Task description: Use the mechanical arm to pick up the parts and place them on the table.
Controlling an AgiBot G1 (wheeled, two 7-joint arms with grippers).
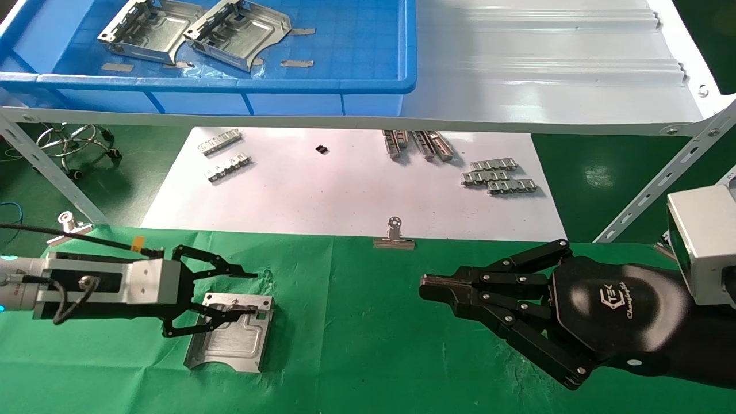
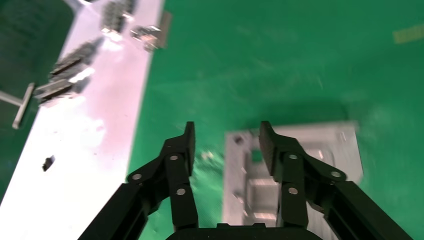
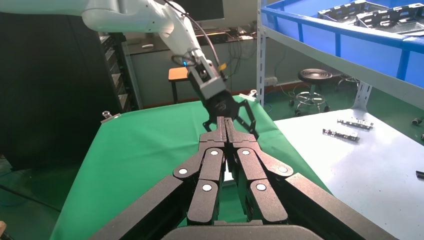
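Parts, count: three in the head view. One part on the desk [image 1: 230, 333]; two parts in the blue bin, the left bin part [image 1: 150, 30] and the right bin part [image 1: 237, 31].
Part on the desk, position: lies flat on the green desk [image 1: 368, 322] at about 8 o'clock in the head view, under the left gripper's fingertips.
Part on the desk, axis: long axis runs roughly 12 to 6 o'clock, tilted slightly toward 1 o'clock; the edge with cut-outs faces 12 o'clock, a curved notch faces 6 o'clock.
Left gripper [image 1: 253, 292]: reaches in from 9 o'clock; fingers spread apart, released, one finger over the far edge of the part, the other beyond it over the cloth. In the left wrist view the left gripper [image 2: 226, 142] straddles one side edge of the part [image 2: 300, 170].
Right gripper [image 1: 428, 286]: at 4 o'clock over the desk, pointing toward 9 o'clock; fingers clenched together, holding nothing.
Blue bin [image 1: 345, 86]: one, on the grey shelf [image 1: 546, 86] at 11 o'clock.
White sheet [image 1: 345, 190]: one, beyond the green cloth.
Toothed strips: two at 11 o'clock on the sheet [image 1: 224, 154]; further clusters at 1 o'clock [image 1: 499, 178], number not clear.
Binder clips: at least three, including one at the cloth's far edge at 12 o'clock [image 1: 394, 236], one at 9 o'clock [image 1: 70, 225].
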